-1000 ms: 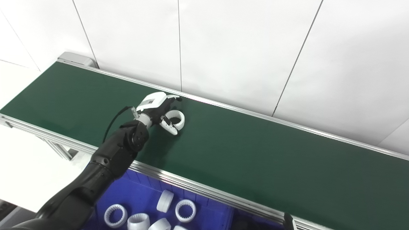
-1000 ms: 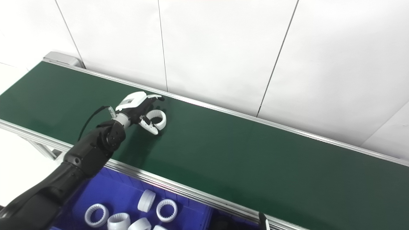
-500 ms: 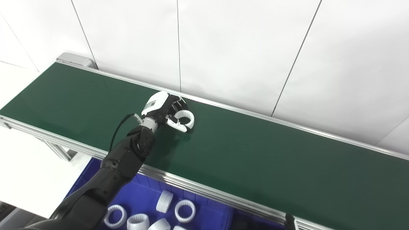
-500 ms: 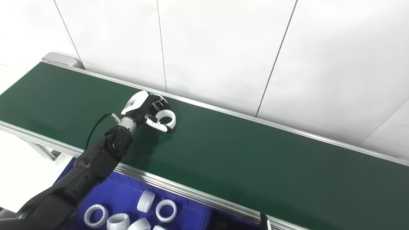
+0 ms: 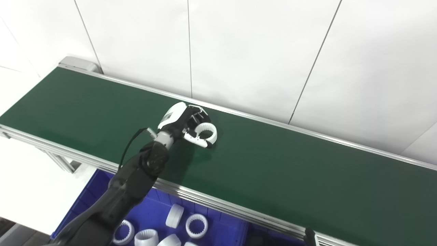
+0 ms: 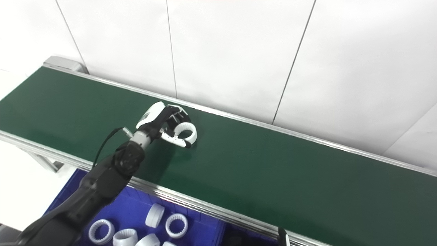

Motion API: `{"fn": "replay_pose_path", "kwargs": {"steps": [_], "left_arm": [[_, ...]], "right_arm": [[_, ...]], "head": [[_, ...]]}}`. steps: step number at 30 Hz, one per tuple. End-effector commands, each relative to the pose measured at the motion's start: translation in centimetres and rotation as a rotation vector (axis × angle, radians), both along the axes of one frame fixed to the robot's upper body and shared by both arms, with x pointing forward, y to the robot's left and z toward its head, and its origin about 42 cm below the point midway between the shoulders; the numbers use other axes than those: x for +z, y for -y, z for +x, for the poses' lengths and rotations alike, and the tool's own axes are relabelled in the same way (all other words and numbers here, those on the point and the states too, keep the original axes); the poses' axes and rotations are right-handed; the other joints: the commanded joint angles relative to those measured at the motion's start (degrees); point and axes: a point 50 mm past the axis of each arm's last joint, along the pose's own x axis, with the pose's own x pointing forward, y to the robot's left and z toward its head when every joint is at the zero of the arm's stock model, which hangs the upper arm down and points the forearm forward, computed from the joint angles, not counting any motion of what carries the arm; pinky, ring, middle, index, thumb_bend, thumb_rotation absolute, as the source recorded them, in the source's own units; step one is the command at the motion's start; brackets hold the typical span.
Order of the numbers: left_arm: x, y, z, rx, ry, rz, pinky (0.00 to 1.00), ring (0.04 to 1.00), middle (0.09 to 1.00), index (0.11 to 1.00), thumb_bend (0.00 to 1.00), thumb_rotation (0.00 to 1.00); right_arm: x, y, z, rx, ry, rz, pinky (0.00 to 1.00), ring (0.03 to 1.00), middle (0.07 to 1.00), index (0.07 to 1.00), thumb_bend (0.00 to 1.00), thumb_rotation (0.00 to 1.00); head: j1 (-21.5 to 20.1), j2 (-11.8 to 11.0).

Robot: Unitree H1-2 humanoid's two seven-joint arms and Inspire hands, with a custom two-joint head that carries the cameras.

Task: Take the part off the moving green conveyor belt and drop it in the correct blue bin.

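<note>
The left hand [image 5: 184, 122] curls its fingers around the white ring [image 5: 207, 132] on the green belt [image 5: 273, 171], at the ring's 9 o'clock, to lift it.

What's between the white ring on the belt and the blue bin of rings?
Bare green belt, then its near metal rail; the left hand curls around the white ring, its arm crossing the rail toward the blue bin. Both views show it.

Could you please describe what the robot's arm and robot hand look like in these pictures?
The left arm is glossy black with rounded segments. A thin black cable loops beside a silver wrist collar. The left robot hand has a white back shell bearing a small grey label, with white and black fingers.
</note>
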Motion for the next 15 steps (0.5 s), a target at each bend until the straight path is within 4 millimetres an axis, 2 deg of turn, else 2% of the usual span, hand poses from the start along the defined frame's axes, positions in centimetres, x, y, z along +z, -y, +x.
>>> {"fn": "replay_pose_path", "kwargs": {"steps": [1,2,3,4,7,9,12,15], "left_arm": [[4.3,-0.7,-0.6,-0.02,0.131,-0.036,0.45,0.423,0.498,0.522,0.5,0.0],[5.4,-0.7,-1.8,-0.043,0.168,-0.047,0.45,0.424,0.498,0.522,0.5,0.0],[6.1,-0.7,-2.6,-0.059,0.19,-0.053,0.45,0.42,0.493,0.53,0.5,0.0],[7.0,-0.9,-3.6,-0.077,0.215,-0.062,0.44,0.42,0.493,0.531,0.5,0.0],[8.1,-1.6,-6.5,-0.112,0.234,-0.113,0.45,0.414,0.49,0.541,0.5,0.0],[8.0,-2.3,-8.3,-0.121,0.227,-0.146,0.44,0.411,0.491,0.544,0.5,0.0],[6.5,-3.1,-10.7,-0.148,0.193,-0.165,0.42,0.403,0.487,0.552,0.5,0.0],[5.1,-3.4,-12.7,-0.177,0.157,-0.145,0.43,0.4,0.493,0.553,0.5,0.0]], "right_arm": [[1.4,-0.5,0.0,-0.001,0.071,0.008,1.0,1.0,1.0,1.0,0.99,0.5],[1.5,-0.6,0.0,0.001,0.076,0.008,1.0,1.0,1.0,1.0,0.99,0.5],[1.6,-0.7,0.0,0.002,0.079,0.008,0.99,1.0,1.0,1.0,0.99,0.5],[1.7,-0.8,0.0,-0.001,0.085,0.006,0.99,1.0,1.0,1.0,0.99,0.5],[1.9,-1.1,-0.1,-0.008,0.092,0.01,0.97,0.997,1.0,1.0,1.0,0.51],[2.1,-1.2,-0.2,-0.011,0.097,0.016,0.96,0.991,0.999,1.0,1.0,0.5],[2.5,-1.3,-0.2,-0.008,0.099,0.024,0.95,0.988,0.997,1.0,0.99,0.49],[2.8,-1.4,-0.3,-0.011,0.085,0.021,0.98,0.996,1.0,1.0,1.0,0.49]], "head": [[-0.6,0.7],[-2.4,2.0],[-2.4,2.0],[-4.1,3.1],[-5.9,4.1],[-7.6,4.7],[-10.2,6.8],[-11.5,8.0]]}}
